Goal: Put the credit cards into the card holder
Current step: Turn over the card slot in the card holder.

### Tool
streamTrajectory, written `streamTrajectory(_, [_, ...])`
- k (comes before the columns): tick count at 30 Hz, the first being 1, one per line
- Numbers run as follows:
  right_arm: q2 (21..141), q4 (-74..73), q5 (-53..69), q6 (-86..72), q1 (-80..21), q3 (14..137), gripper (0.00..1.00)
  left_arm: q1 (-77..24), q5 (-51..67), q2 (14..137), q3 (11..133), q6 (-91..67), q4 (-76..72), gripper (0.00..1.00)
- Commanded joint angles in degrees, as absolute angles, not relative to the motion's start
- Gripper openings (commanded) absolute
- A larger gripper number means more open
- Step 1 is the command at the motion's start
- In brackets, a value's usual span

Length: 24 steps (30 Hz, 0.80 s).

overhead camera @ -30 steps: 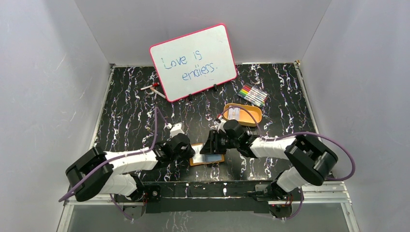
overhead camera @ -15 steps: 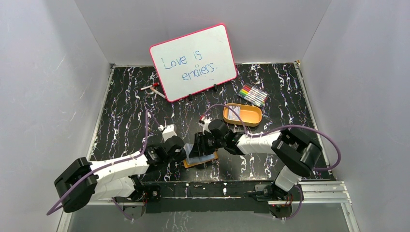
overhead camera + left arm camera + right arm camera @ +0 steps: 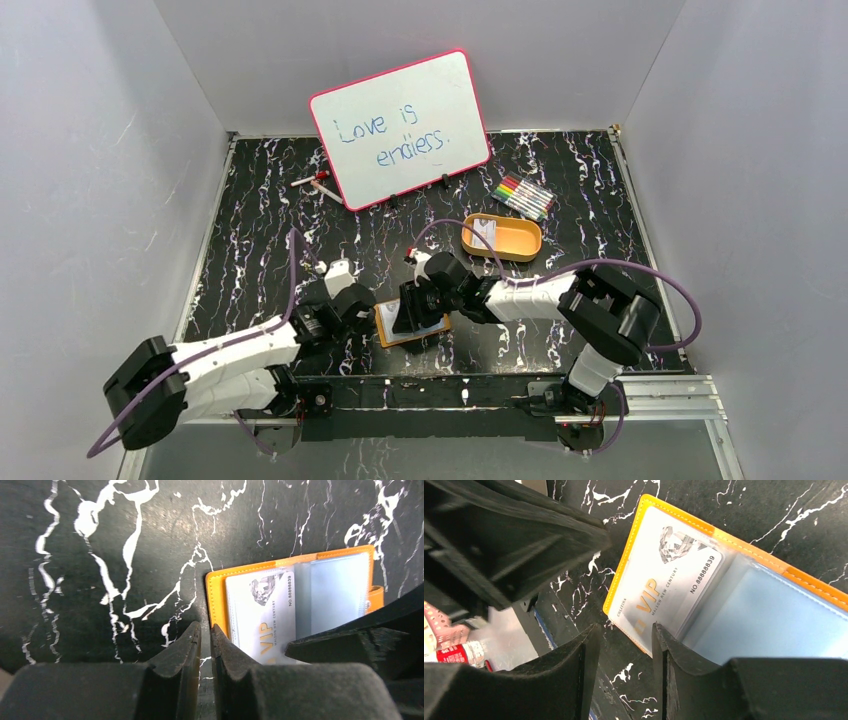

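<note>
The card holder [image 3: 384,330] lies open on the black table near the front edge, orange rim [image 3: 216,587] up, clear sleeves showing. A pale credit card [image 3: 262,612] printed "VIP" sits in its left sleeve [image 3: 664,580]. My left gripper [image 3: 205,626] is at the holder's left edge, its jaws all but shut with only a sliver of table between them and nothing held [image 3: 365,310]. My right gripper [image 3: 625,626] hangs open over the holder's near edge [image 3: 410,308], one fingertip above the sleeve. Another credit card [image 3: 483,232] lies in the orange tray.
An orange oval tray [image 3: 522,243] sits behind the right arm. A bundle of coloured markers [image 3: 522,196] lies further back right. A pink-rimmed whiteboard [image 3: 400,128] leans on the back wall, with a red-capped pen [image 3: 315,181] at its left.
Both grippers and the card holder have shifted left along the front of the table. The right arm stretched leftward; the left arm drew back toward its base.
</note>
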State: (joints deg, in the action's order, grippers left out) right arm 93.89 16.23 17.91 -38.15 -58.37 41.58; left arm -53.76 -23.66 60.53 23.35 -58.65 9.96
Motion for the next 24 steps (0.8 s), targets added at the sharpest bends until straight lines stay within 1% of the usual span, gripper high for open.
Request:
streamTrajectory(1, [95.6, 15.9, 16.3, -36.5, -58.5, 43.8, 0.49, -53.4, -30.8, 53.1, 25.7, -60.2, 18.1, 0.12])
streamTrajectory(4, [96.1, 15.9, 15.7, -36.8, -58.5, 43.9, 0.46, -53.4, -31.0, 49.1, 26.4, -58.6, 17.9, 0.13])
streamTrajectory(8, [94.7, 16.0, 14.5, -37.4, -58.5, 43.2, 0.46, -53.3, -25.3, 48.0, 25.0, -54.4, 8.6, 0.14])
streamTrajectory(14, [91.9, 15.0, 13.0, -37.8, -58.5, 42.6, 0.47, -53.3, -17.8, 55.8, 23.9, -53.7, -4.1, 0.14])
streamTrajectory(21, [87.0, 11.9, 7.7, -38.5, -58.5, 41.6, 0.47, -52.8, -15.8, 66.2, 23.7, -54.7, -7.1, 0.11])
streamTrajectory(24, [84.8, 9.5, 2.8, -39.6, -58.4, 40.9, 0.47, -52.5, -16.0, 68.4, 23.4, -55.9, -6.4, 0.09])
